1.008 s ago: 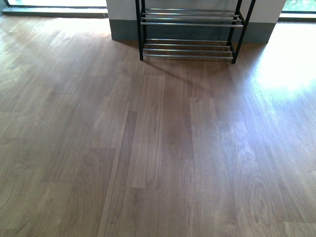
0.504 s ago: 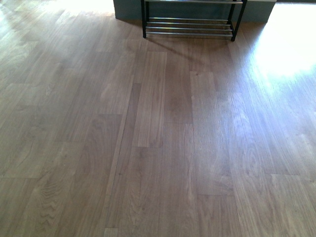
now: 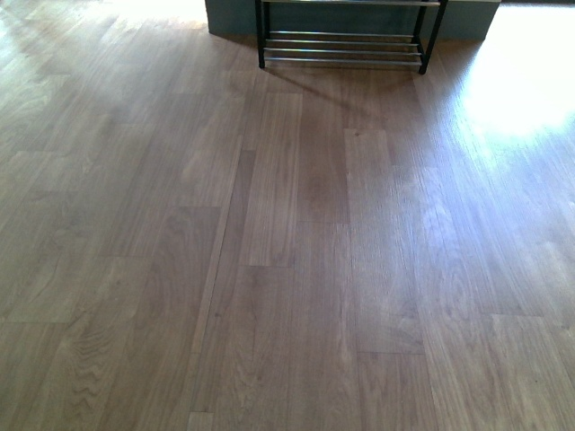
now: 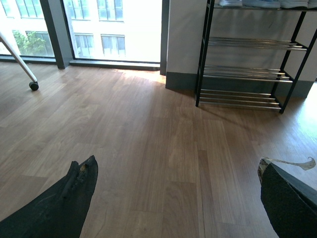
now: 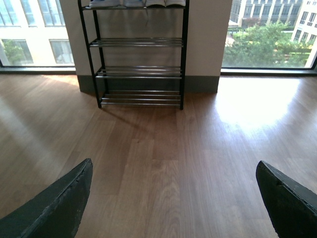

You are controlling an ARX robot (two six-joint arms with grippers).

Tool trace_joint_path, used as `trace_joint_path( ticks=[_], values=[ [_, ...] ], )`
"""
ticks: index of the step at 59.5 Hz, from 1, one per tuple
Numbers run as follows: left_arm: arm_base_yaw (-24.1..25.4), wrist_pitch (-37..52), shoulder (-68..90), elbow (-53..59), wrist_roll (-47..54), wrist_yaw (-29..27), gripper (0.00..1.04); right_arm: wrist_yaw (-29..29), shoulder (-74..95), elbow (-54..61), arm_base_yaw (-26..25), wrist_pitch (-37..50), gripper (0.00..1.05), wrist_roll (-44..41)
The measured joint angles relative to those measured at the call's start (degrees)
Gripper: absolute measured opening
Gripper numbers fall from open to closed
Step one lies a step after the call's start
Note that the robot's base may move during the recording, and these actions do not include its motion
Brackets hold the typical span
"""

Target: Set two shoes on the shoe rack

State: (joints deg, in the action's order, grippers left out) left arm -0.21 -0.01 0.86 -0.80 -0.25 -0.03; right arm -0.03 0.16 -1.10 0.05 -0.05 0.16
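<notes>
Both claws empty and spread wide over bare wood-plank floor (image 3: 287, 269).

Left gripper (image 4: 176, 198) and right gripper (image 5: 173, 198) each show dark fingers far apart, nothing between them. Beyond, against the white wall with grey skirting (image 5: 203, 44), stands the black-framed shoe rack with chrome rod shelves (image 5: 138, 69); its top tier carries pale shoes (image 5: 136, 3) (cropped, type unclear). Lower tiers hold nothing.
</notes>
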Motion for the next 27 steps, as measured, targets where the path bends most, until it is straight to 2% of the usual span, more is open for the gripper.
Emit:
trace_joint_path(
  ticks=[27],
  values=[
    [0.00, 0.00, 0.00, 0.00, 0.00, 0.02, 0.95, 0.00, 0.00, 0.00, 0.00, 0.00, 0.96, 0.00]
  ],
)
